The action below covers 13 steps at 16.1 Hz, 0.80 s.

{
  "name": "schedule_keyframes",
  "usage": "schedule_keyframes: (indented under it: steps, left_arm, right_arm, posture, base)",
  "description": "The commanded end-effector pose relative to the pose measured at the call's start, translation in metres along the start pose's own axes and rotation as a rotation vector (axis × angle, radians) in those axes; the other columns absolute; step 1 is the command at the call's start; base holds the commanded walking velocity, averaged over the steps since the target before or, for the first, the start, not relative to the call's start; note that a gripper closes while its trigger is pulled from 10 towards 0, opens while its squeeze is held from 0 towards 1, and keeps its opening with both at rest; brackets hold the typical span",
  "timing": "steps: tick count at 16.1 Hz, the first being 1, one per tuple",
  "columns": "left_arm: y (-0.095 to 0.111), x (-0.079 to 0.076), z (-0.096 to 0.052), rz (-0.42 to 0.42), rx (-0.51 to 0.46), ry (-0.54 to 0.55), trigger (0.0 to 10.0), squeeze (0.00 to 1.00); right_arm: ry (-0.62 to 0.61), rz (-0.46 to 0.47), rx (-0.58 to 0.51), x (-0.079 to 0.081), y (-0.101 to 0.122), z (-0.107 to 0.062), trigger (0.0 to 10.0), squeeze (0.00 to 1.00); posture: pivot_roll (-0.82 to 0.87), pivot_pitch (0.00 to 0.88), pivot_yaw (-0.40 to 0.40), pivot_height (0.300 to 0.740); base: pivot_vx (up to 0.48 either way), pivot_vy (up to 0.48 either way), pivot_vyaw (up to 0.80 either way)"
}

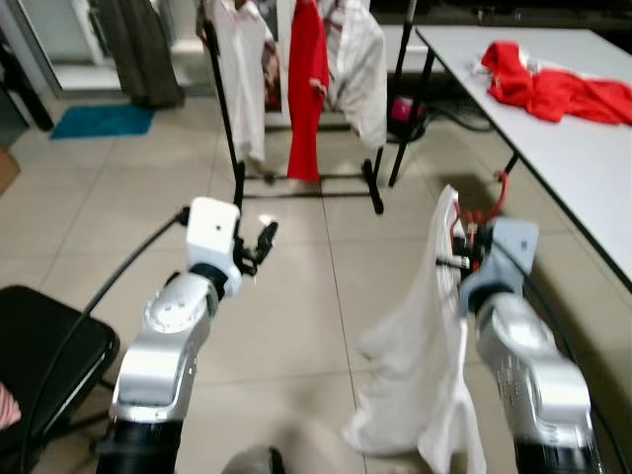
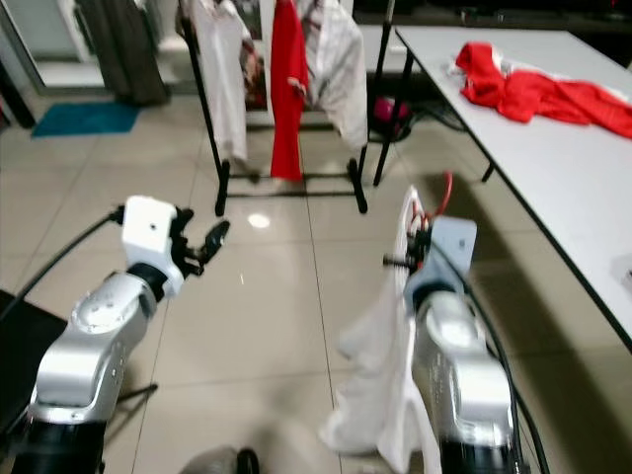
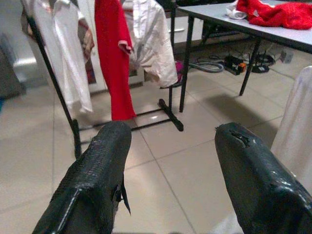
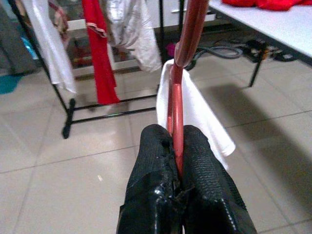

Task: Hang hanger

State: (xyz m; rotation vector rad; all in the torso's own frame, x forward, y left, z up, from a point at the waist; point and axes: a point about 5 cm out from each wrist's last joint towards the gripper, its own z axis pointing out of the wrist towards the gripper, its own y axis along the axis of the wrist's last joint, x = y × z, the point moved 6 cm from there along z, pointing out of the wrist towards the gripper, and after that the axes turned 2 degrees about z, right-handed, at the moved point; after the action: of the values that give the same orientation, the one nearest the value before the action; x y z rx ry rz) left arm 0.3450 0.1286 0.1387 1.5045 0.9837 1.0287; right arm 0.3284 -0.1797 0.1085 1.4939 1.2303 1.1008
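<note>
Clothes rack (image 1: 296,118) ahead, table (image 1: 553,128) right of it, chair (image 1: 39,346) left

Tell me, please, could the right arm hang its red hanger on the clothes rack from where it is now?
Probably not yet. The right gripper is shut on the red hanger, but the clothes rack stands well ahead across open floor; nothing blocks the way.

The top rail of the clothes rack (image 1: 237,148) is cut off by the upper edge, so how the hanging clothes (image 1: 306,79) are hung cannot be seen. The red hanger (image 4: 181,63) is cut off above in the right wrist view, and its shoulders are hidden under the white garment (image 1: 425,336). The red cloth (image 1: 553,89) on the table (image 1: 583,168) is cropped at the right edge. A dark chair (image 1: 39,346) is partly cut off at the lower left.
</note>
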Motion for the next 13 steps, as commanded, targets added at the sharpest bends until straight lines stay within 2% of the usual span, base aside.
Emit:
schedule_keyframes:
  steps: [1,2,3,6,13]
  left_arm:
    - [0.003,-0.002,0.002,0.025,-0.013,-0.002,10.0,0.0]
    - [0.003,-0.001,0.003,0.013,-0.018,0.005,10.0,0.0]
    - [0.004,-0.003,0.003,0.007,-0.021,-0.007,10.0,0.0]
    - [0.005,-0.01,0.003,0.005,-0.021,-0.044,10.0,0.0]
    - [0.007,-0.007,0.002,0.028,-0.029,-0.038,10.0,0.0]
  right_arm:
    - [-0.025,-0.019,-0.05,-0.002,0.013,-0.004,10.0,0.0]
    - [-0.049,-0.099,-0.046,-0.003,0.01,-0.008,10.0,0.0]
    - [-0.048,-0.104,-0.044,-0.003,0.008,-0.009,10.0,0.0]
    - [-0.049,0.001,-0.033,-0.005,0.0,-0.017,10.0,0.0]
    - [-0.011,-0.001,-0.03,0.006,0.0,-0.018,10.0,0.0]
  posture:
    - [-0.01,0.044,0.025,0.74]
    - [-0.01,0.046,0.027,0.74]
    - [-0.01,0.049,0.027,0.74]
    - [-0.02,0.055,0.024,0.74]
    - [-0.01,0.062,0.004,0.74]
  base:
    - [0.315,0.0,0.0]
    - [0.315,0.0,0.0]
    - [0.33,0.0,0.0]
    - [0.358,0.0,0.0]
    - [0.368,0.0,0.0]
